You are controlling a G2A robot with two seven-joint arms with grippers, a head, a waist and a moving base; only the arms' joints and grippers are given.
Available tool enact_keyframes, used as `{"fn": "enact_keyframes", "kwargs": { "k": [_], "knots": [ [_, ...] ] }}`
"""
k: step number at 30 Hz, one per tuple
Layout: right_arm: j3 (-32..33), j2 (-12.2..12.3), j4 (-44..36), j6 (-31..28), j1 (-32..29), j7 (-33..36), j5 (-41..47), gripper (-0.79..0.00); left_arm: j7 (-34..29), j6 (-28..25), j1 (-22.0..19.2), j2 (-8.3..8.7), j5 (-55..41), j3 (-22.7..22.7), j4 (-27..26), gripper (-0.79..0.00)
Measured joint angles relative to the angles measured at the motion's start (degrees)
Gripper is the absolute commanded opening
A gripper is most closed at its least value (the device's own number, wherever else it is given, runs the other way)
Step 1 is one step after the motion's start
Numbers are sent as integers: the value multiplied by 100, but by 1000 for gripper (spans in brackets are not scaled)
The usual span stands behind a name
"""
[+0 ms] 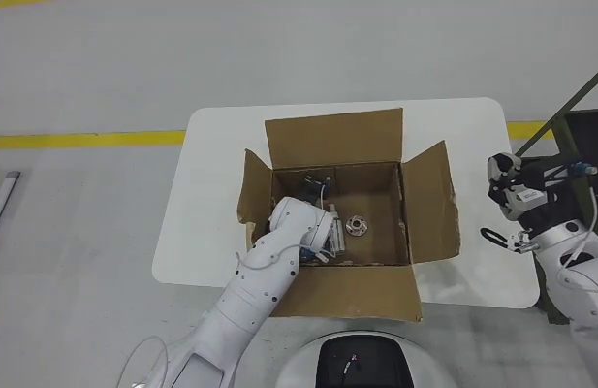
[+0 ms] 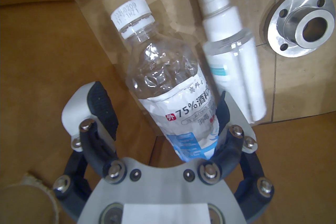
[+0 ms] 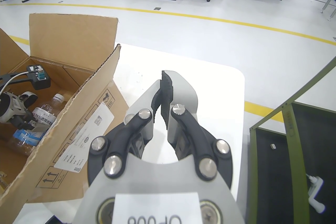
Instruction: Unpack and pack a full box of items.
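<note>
1. A white table [image 1: 454, 126] stands on a pale floor crossed by a yellow line [image 1: 85, 139]. Workbenches and office chairs fill the room behind.
2. An open cardboard box [image 1: 332, 136] sits in the middle of the table with its four flaps folded outward.
3. The left gripper [image 2: 160, 96] is down inside the box, in its near left part. Its fingers are spread and released: one pad touches the side of a clear bottle [image 2: 162, 70], and the other stands apart from it.
4. The clear bottle, with a white cap, lies by the box's left wall, its lower half between the fingers.
5. A white spray bottle [image 2: 231, 51] lies just beside it on the right.
6. A metal flange [image 2: 302, 25] rests flat near the middle of the box floor, right of the spray bottle and apart from it.
7. The right gripper [image 3: 164, 93] hangs over the bare right part of the table, right of the box, clenched pad to pad on nothing.
</note>
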Motion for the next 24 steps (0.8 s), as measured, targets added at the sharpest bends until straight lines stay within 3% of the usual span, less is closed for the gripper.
{"fn": "enact_keyframes", "kwargs": {
  "k": [3, 4, 5, 6, 7, 11, 13, 15, 18, 23, 24],
  "knots": [
    [34, -7, -24, -17, 1, 24, 135, -711, 11, -21, -3, -26, 12, -5, 61, -206],
    [48, -14, -27, -29, 3, 56, 310, -686, 17, -32, -3, -36, 13, -11, 85, -440],
    [69, -19, -29, -44, 11, 96, 484, -659, 20, -38, -4, -42, 12, -18, 102, -536],
    [97, -22, -32, -62, 22, 146, 670, -650, 23, -43, -5, -50, 9, -26, 114, -745],
    [135, -26, -35, -93, 38, 229, 938, -631, 29, -48, -6, -59, 5, -36, 125, -785],
    [299, -32, -40, -232, 118, 651, 2047, -477, 56, -48, -5, -82, 17, -80, 109, -785],
    [385, -21, -53, -376, 164, 961, 2606, -249, 58, -41, 2, -90, 27, -115, 41, -785],
    [445, -1, -72, -536, 198, 1293, 2949, -74, 44, -35, 15, -91, 42, -157, -30, -785],
    [488, 31, -110, -773, 232, 1755, 3273, 0, 22, -25, 56, -86, 76, -242, -152, -785],
    [363, 72, -101, -1045, 230, 2198, 3126, -65, 4, -63, 141, -78, 134, -358, -430, -785],
    [329, 77, -85, -1055, 234, 2251, 3098, -111, 8, -72, 156, -76, 146, -381, -481, -785]
  ]
}}
